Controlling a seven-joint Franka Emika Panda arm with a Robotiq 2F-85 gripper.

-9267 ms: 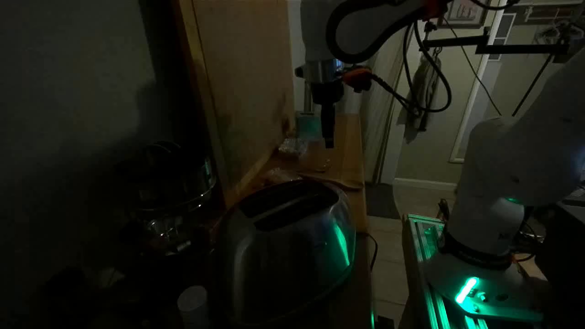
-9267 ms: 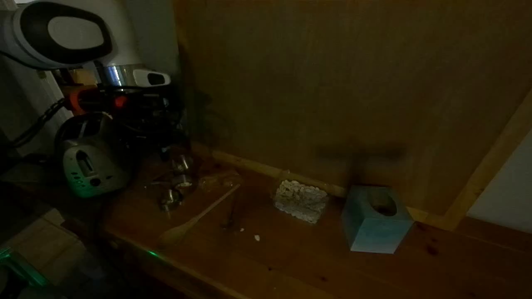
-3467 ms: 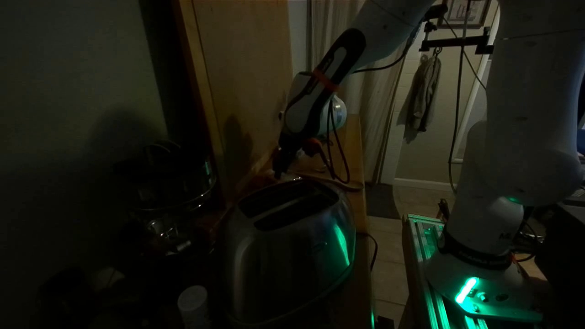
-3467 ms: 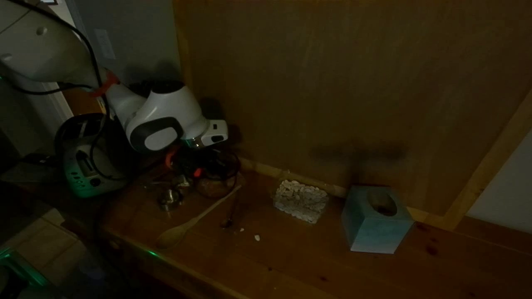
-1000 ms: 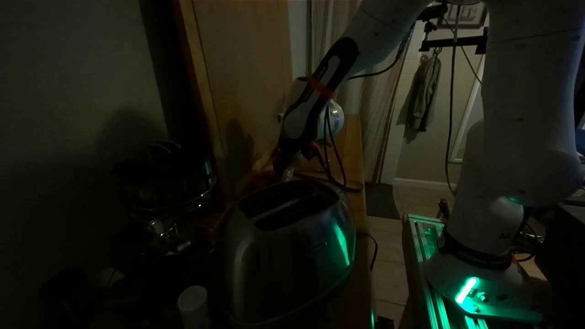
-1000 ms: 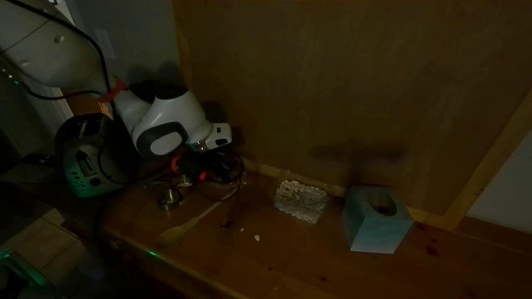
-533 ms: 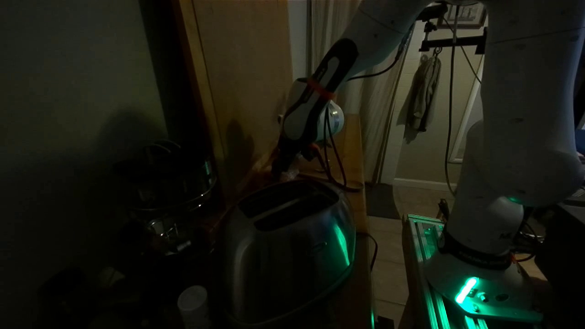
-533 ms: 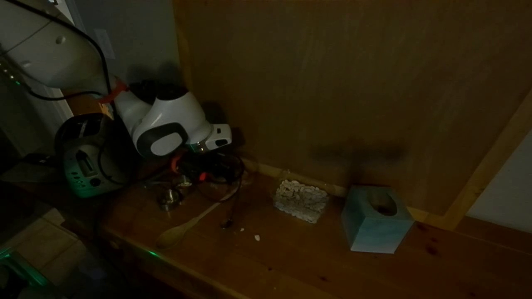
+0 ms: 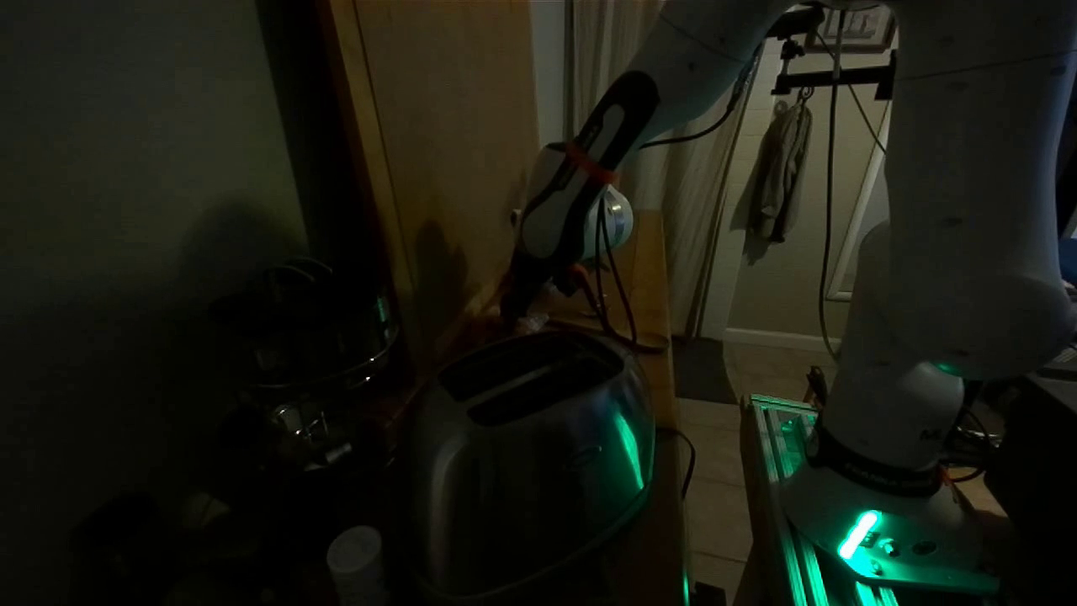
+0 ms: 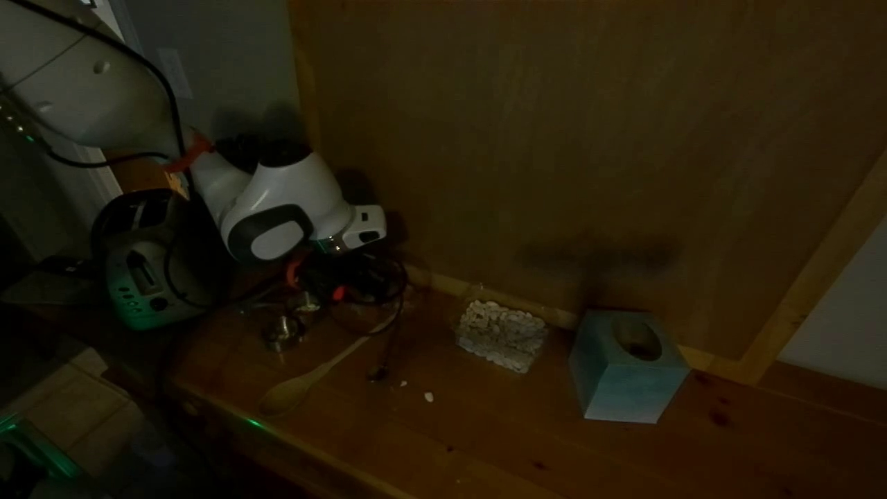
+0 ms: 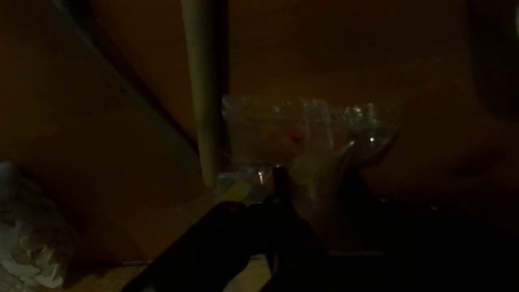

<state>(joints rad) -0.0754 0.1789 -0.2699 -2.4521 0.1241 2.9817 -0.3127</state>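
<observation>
Operator: What is obscured?

Technician: Darkness masks the pincer (image 11: pixel 256 194) (its gap especially); the wrist view cuts off the white pieces (image 11: pixel 30 243), well apart from it.

Operator: Pincer state?

Technician: Jaws touch the clear plastic bag (image 11: pixel 316 134) just ahead; opening and grip cannot be determined.

Operator: Change?

Technician: Earlier, the pincer stood apart from the bag.

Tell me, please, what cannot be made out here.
Wrist view: whether the black two-finger gripper holds the clear plastic bag; darkness hides it.
Both exterior views: top of the white robot arm, cut off by picture edges.
Both exterior views: interior of the silver metal toaster, hidden by shadow.
</observation>
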